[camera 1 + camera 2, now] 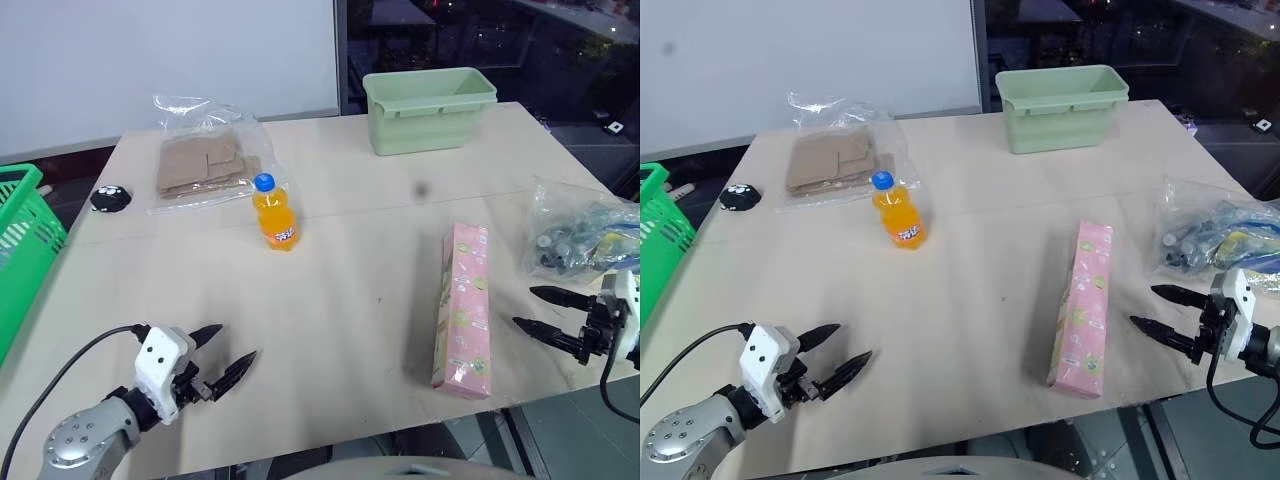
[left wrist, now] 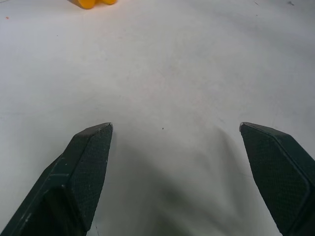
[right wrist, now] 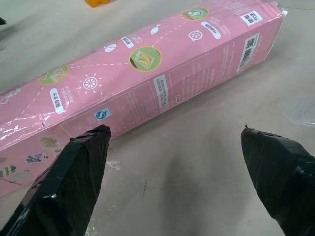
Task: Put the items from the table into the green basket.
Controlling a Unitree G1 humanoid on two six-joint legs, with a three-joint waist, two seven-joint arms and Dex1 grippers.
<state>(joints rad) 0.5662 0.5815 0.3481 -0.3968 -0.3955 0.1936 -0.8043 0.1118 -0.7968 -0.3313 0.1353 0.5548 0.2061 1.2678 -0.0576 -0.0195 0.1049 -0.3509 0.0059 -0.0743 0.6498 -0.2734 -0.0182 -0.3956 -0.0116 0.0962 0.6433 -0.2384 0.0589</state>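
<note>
Task looks unstarted: all four items lie on the table (image 1: 340, 260), and the visible part of the green basket (image 1: 22, 235), off the table's left edge, holds nothing that can be seen. Orange-drink bottle (image 1: 274, 212), blue cap, smooth rounded plastic, stands upright left of centre, just short of the seam. Behind it, toward the far left corner, a crinkled clear bag of brown goods (image 1: 203, 160), flat squarish pieces inside. Long pink carton (image 1: 463, 305), glossy printed card, lies flat toward the near right corner, its long axis running near edge to far. Clear bag of mixed goods (image 1: 583, 235), rumpled film, sits at the right edge. Left gripper (image 1: 222, 362) hovers over bare, matte beige tabletop near the near edge, fingers spread, empty. Right gripper (image 1: 545, 312) beside the carton's middle, fingers spread, not touching it. A pale green solid-walled tub (image 1: 428, 108) stands at the far edge.
</note>
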